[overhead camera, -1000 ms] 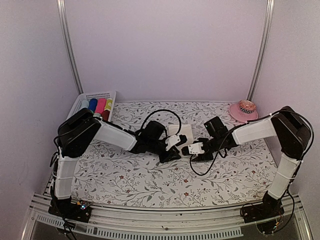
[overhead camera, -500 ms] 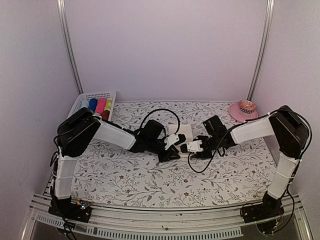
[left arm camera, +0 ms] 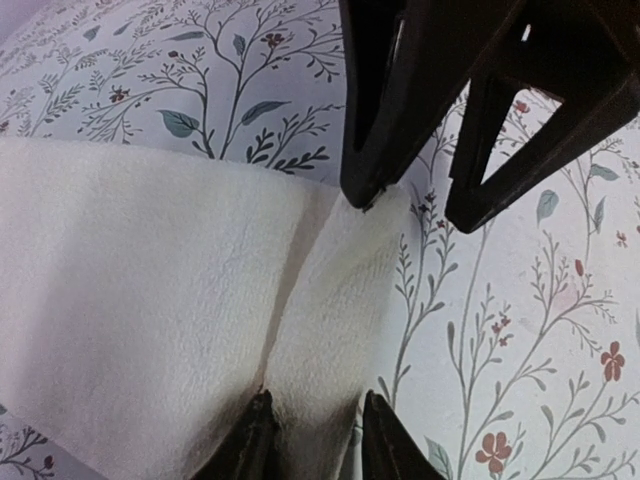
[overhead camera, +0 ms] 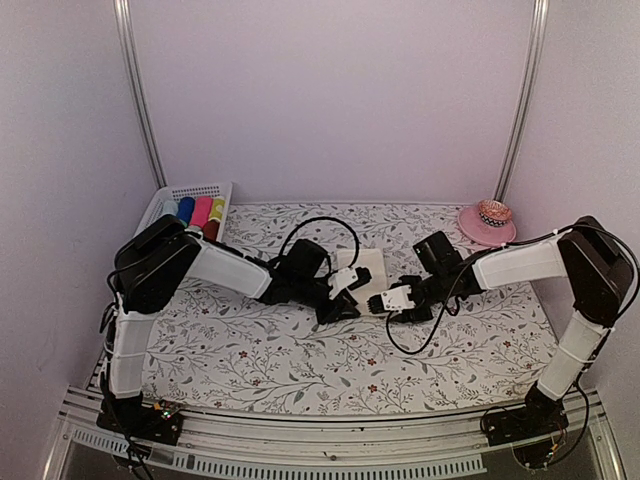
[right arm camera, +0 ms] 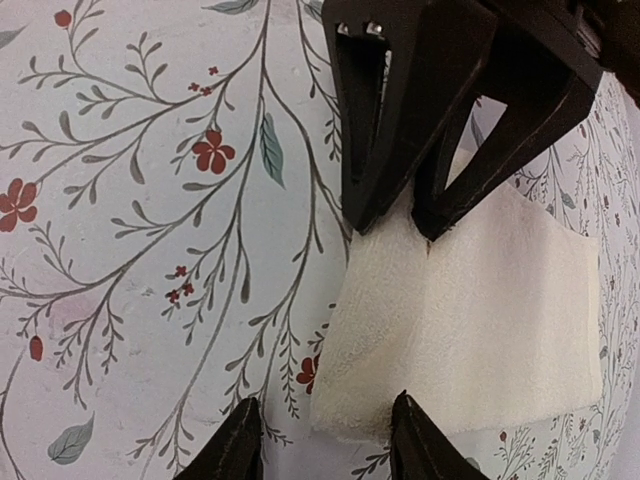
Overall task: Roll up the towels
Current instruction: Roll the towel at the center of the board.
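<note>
Cream-white towel (overhead camera: 370, 262) is lying mid-table, one edge folded over, not yet rolled. L gripper (left arm camera: 318, 420) is pinching that fold, jaws narrow; R gripper (right arm camera: 325, 420) is straddling its corner, part-open. Green towel is showing in the basket.

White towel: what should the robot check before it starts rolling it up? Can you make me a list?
1. Cream towel lies flat on the table: not ok, a crease runs across one end.
2. Left gripper sits at the towel's edge: ok, a strip of cloth lies between its tips.
3. Left gripper really pinches the cloth: cannot tell.
4. Right gripper is at the towel's corner: ok, jaws open, one tip off the cloth.
5. The two grippers are apart: ok, close but not touching.
</note>
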